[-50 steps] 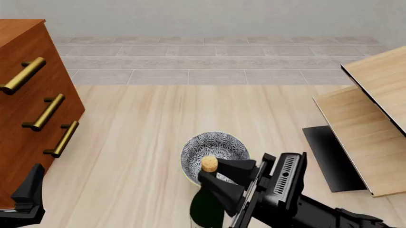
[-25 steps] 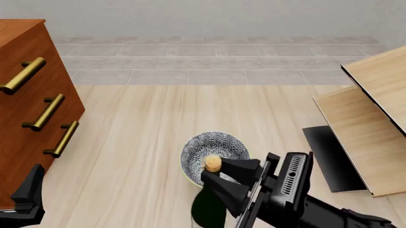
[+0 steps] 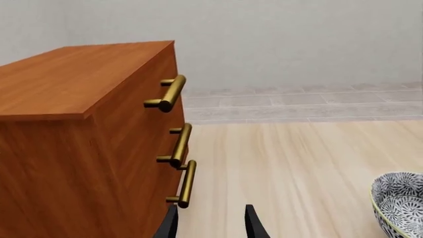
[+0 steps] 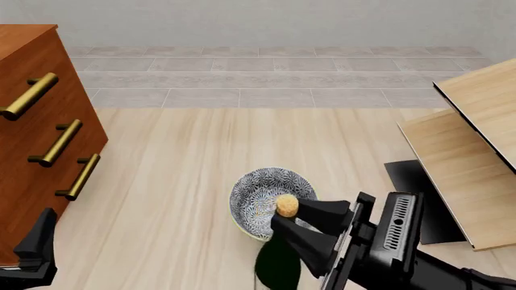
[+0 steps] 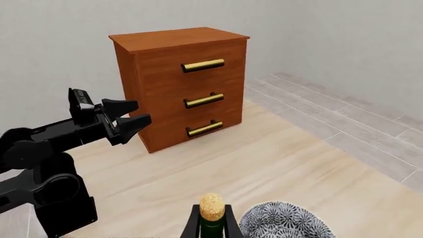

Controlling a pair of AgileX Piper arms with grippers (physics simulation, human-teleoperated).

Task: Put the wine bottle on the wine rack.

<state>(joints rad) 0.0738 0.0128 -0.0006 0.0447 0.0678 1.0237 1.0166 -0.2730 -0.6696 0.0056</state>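
Right gripper [image 4: 300, 225] jaws around wine bottle [image 4: 278, 266] neck.

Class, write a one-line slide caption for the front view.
Right gripper holds the bottle by its neck beside the bowl.

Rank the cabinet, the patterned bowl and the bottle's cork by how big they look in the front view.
1. Cabinet, largest, though partly cut off by the frame.
2. Patterned bowl.
3. Cork, smallest, even though it sits nearer the camera.
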